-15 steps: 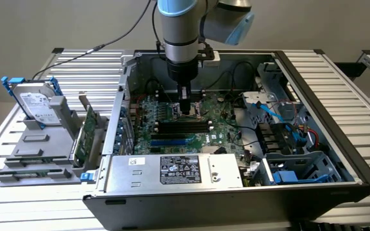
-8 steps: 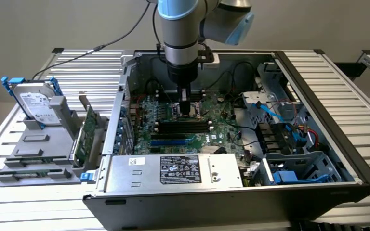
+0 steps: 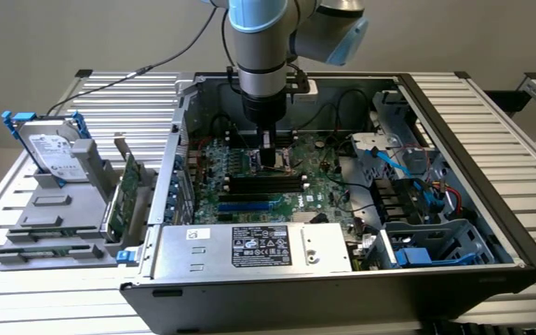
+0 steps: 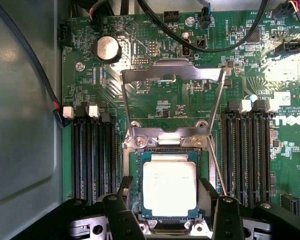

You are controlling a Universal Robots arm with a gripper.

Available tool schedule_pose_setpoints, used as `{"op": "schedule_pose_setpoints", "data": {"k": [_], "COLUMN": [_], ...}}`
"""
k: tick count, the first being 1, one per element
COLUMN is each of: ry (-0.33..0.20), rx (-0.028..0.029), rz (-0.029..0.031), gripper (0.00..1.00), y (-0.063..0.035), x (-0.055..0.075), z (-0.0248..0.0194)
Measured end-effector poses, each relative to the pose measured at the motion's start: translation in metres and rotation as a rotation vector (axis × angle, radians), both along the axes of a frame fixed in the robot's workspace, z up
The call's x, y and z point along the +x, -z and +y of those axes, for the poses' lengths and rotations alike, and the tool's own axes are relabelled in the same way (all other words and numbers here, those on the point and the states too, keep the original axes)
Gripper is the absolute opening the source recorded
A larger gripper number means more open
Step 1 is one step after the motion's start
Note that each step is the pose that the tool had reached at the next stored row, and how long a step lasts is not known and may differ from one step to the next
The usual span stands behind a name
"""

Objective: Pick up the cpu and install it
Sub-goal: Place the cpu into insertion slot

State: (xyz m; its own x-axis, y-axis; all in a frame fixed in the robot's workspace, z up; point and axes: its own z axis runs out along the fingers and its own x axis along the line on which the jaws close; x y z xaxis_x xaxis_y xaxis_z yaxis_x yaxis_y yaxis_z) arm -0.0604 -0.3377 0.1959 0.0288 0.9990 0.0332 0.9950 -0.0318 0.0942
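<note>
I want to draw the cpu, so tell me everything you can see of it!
The cpu is a flat square chip with a dull silver metal top and a thin green rim. It lies level in its socket on the green board, with the metal frame lifted open. The open gripper straddles it; whether it touches is unclear.

One cpu [image 4: 169, 186] is counted, one gripper [image 3: 270, 159], one arm [image 3: 259, 49], one case [image 3: 343, 303], one hard drive [image 3: 52, 150], one green card [image 3: 125, 187], one coin battery [image 4: 107, 49], one power supply [image 3: 249, 248], two banks of memory slots [image 4: 92, 155] are seen.
</note>
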Motion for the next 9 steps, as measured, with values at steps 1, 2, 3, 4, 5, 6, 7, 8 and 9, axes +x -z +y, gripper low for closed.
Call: {"op": "schedule_pose_setpoints", "data": {"k": [1, 2, 3, 4, 5, 6, 7, 8, 9], "ry": [0.000, 0.000, 0.000, 0.000, 0.000, 0.000, 0.000, 0.000, 0.000], "rx": [0.0000, 0.0001, 0.0001, 0.0000, 0.0000, 0.0000, -0.0002, -0.0003, -0.0007], "rz": [0.0001, 0.0000, 0.0000, 0.0000, -0.0001, 0.0000, 0.0000, 0.0002, 0.0003], "gripper": [0.62, 0.62, 0.62, 0.62, 0.62, 0.62, 0.62, 0.62, 0.62], "y": [0.0000, 0.0001, 0.0001, 0.0001, 0.0002, 0.0001, 0.0001, 0.0001, 0.0001], "x": [0.0000, 0.0001, 0.0002, 0.0005, 0.0008, 0.0013, 0.0019, 0.0027, 0.0032], "z": [0.0000, 0.0000, 0.0000, 0.0000, 0.0000, 0.0000, 0.0001, 0.0000, 0.0000]}}
